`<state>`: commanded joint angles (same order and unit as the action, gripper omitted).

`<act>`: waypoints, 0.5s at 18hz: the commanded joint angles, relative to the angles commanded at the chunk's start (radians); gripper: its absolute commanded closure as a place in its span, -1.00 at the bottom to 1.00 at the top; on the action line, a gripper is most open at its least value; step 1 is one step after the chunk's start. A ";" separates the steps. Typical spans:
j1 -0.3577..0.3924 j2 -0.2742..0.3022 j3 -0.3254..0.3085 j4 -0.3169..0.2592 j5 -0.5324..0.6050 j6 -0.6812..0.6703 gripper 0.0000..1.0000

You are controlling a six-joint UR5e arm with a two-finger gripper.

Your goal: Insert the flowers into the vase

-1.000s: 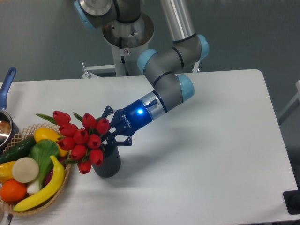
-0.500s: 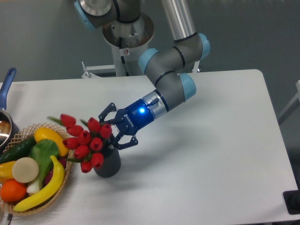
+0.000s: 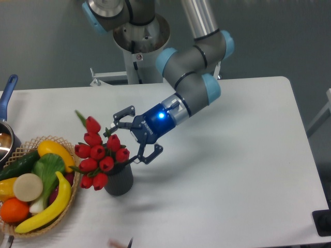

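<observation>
Red tulips sitting in a dark vase while the robot's gripper hangs open beside them.

At the far left we are seeing the blue handle of a metal pot (image 3: pixel 7 92) poking in at the table's (image 3: pixel 232 170) edge, and below it a wicker basket (image 3: pixel 31 227) holding a banana, an orange and green vegetables. Just right of the basket, the vase (image 3: pixel 119 180) is standing upright on the white surface, and the flowers (image 3: pixel 100 154) are resting in its mouth, their red buds leaning out to the left over the basket's rim, one bud and a leaf reaching higher. We are finding the gripper (image 3: pixel 132 136) next, just beside the blooms, its two dark fingers spread wide and gripping nothing. Farther right, the grey arm with pale blue joints (image 3: pixel 194 77) is rising toward the back.
</observation>
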<state>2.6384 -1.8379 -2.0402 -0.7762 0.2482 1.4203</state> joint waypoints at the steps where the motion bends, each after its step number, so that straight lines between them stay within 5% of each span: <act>1: 0.012 0.017 -0.002 0.000 0.031 0.008 -1.00; 9: 0.118 0.068 0.043 0.002 0.210 0.114 -1.00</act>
<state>2.7565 -1.7702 -1.9974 -0.7747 0.4586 1.5339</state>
